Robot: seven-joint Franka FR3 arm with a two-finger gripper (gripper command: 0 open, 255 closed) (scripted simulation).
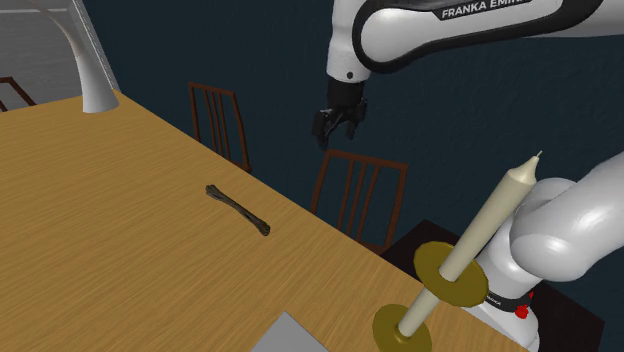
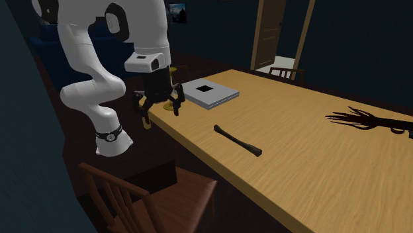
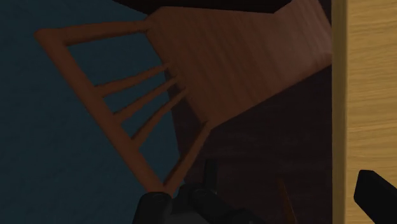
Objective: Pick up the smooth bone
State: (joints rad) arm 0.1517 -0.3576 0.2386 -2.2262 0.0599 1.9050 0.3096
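The bone [image 1: 238,209] is a slim dark rod with knobbed ends, lying flat on the wooden table [image 1: 100,250] close to its long edge. In the second exterior view the bone [image 2: 237,139] lies between a grey slab and the table's [image 2: 318,159] middle. My black gripper [image 1: 338,128] hangs open in the air beyond the table edge, over a wooden chair [image 1: 358,195], well off from the bone. Its fingers point down [image 2: 159,104] and stand apart with nothing between them. Below the gripper [image 3: 264,203] the wrist view has the chair [image 3: 210,70] and a strip of table [image 3: 372,95].
A pale candle [image 1: 480,235] on a yellow holder stands near the arm's base. A flat grey slab [image 2: 208,93] lies at that end of the table. A dark branching object [image 2: 364,119] rests at the far side. A second chair [image 1: 220,120] stands along the table edge.
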